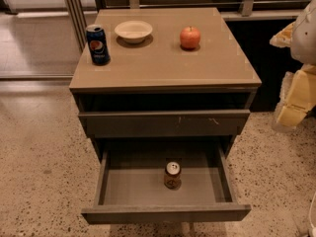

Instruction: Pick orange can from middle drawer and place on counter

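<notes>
Frankly, my claw (pixel 295 100), its state I cannot tell, hangs well right of the orange can (pixel 172 175), which may topple in the middle drawer (pixel 133 187) if clipped.

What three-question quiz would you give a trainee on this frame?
1. True or false: the orange can stands upright in the open drawer.
2. On the counter, what sits between the blue can and the apple? A) bowl B) cup C) plate
3. Where is the gripper?

Key:
1. True.
2. A.
3. At the right edge of the view, beside the cabinet, well apart from the orange can.
</notes>
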You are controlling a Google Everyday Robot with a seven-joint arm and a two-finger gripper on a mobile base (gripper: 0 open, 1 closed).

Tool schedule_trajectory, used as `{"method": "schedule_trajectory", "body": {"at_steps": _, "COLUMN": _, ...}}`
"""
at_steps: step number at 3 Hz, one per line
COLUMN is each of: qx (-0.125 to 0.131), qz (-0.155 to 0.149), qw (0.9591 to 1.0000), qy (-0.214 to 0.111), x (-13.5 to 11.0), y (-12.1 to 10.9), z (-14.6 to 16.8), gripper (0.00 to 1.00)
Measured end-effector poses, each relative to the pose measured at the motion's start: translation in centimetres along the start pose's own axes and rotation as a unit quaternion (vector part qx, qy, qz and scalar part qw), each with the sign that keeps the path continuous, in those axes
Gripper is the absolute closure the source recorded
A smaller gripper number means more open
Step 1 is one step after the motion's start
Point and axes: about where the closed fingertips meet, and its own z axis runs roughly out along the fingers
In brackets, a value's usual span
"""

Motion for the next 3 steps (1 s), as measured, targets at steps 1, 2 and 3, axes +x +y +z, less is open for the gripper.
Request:
{"method": "schedule_trajectory", "body": {"at_steps": 1, "qx": 0.0, "qz": 0.0, "qw": 1.0, "qy": 0.0, "x": 0.0, "y": 0.0, "z": 0.0, "gripper": 0.0}}
{"method": "schedule_trajectory", "body": {"at_steps": 2, "qx": 0.006, "qz": 0.0, "qw": 1.0, "qy": -0.002, "x": -0.1, "y": 0.0, "z": 0.0, "gripper": 0.17}}
{"method": "schedule_trajectory", "body": {"at_steps": 3, "qx": 0.0, "qz": 0.01, "qw": 0.9997, "qy": -0.021, "x": -0.2, "y": 0.8, "z": 3.1, "gripper": 0.4}}
